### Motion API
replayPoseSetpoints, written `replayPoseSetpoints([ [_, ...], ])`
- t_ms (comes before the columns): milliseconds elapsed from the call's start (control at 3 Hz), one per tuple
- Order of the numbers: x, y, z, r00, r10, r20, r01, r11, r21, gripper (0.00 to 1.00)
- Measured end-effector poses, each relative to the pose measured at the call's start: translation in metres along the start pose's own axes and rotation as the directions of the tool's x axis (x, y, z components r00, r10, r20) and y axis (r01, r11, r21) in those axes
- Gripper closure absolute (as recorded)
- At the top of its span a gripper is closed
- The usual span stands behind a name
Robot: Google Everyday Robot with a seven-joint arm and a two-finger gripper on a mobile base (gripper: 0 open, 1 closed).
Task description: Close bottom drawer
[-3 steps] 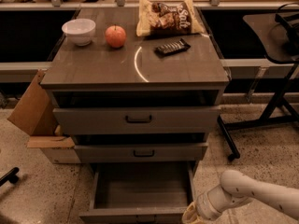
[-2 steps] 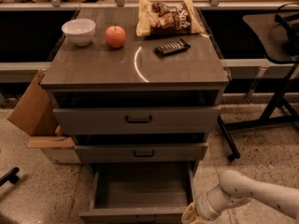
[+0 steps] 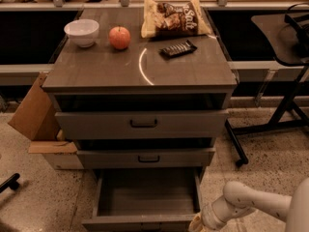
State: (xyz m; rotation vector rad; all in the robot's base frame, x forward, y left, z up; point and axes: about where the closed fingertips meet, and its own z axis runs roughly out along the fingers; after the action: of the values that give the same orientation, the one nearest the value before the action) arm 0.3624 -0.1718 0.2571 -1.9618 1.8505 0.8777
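The bottom drawer (image 3: 145,197) of the grey-brown cabinet is pulled far out, and its inside looks empty. Its front panel (image 3: 140,223) lies at the lower edge of the view. The middle drawer (image 3: 145,157) and the top drawer (image 3: 140,123) stand slightly ajar above it. My white arm (image 3: 241,202) reaches in from the lower right. My gripper (image 3: 197,224) is at the right front corner of the bottom drawer, mostly cut off by the frame edge.
On the cabinet top (image 3: 96,71) sit a white bowl (image 3: 82,32), an apple (image 3: 119,37), a chip bag (image 3: 175,17) and a dark snack bar (image 3: 178,49). A cardboard box (image 3: 36,115) stands to the left. A black chair base (image 3: 270,124) stands to the right.
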Motion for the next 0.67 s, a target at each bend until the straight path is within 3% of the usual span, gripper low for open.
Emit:
replayPoseSetpoints([
  [667,0.039,-0.021,0.033,1.0,-0.024,0.009,0.023,0.9989,0.041,1.0],
])
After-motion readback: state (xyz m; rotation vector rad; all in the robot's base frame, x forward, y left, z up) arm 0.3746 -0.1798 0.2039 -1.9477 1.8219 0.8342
